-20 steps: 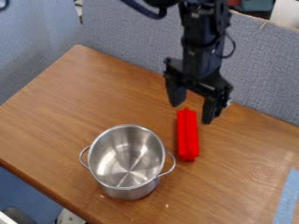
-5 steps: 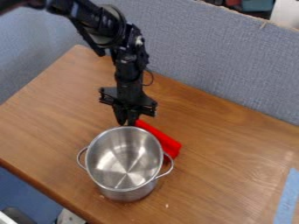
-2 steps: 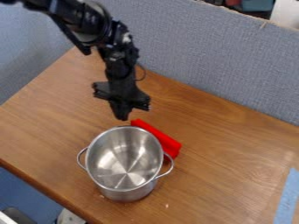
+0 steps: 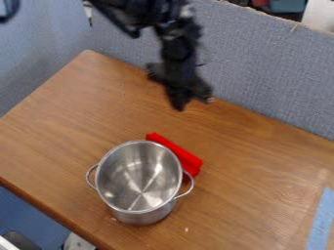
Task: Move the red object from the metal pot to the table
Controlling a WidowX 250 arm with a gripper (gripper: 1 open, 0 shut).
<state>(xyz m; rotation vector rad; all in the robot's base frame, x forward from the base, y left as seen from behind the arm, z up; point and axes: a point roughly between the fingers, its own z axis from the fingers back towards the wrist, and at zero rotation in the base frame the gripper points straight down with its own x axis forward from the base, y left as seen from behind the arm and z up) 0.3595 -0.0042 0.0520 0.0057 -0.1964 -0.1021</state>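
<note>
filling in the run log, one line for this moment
claw: shut, empty, above table | red bar: on table, behind pot | pot: empty

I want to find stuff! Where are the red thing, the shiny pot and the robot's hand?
red object (image 4: 183, 154), camera view, its bare middle beside the pot
metal pot (image 4: 137, 182), camera view, its inside bottom
hand (image 4: 185, 98), camera view, its closed fingertips

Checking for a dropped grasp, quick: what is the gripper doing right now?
Gripper: closed, holding nothing; the red object lies on the table beside the metal pot.
</note>
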